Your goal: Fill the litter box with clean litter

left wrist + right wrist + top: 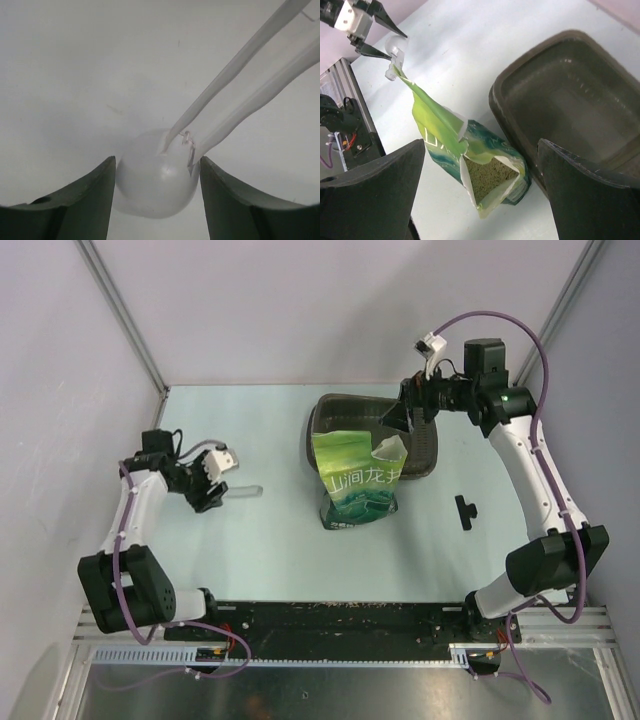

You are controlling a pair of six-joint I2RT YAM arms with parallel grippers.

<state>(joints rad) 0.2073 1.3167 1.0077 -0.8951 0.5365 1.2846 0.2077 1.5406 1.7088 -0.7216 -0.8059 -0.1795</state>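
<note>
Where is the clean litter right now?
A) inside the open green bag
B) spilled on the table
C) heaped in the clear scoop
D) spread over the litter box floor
A: the right wrist view shows the clean litter down inside the open green bag, while the litter box floor is bare.

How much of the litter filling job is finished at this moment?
Done: green bag stands open, litter showing inside. In hand: left gripper holds the clear scoop; right gripper open, empty. Remaining: all the scooping, since the litter box floor is bare.
</note>
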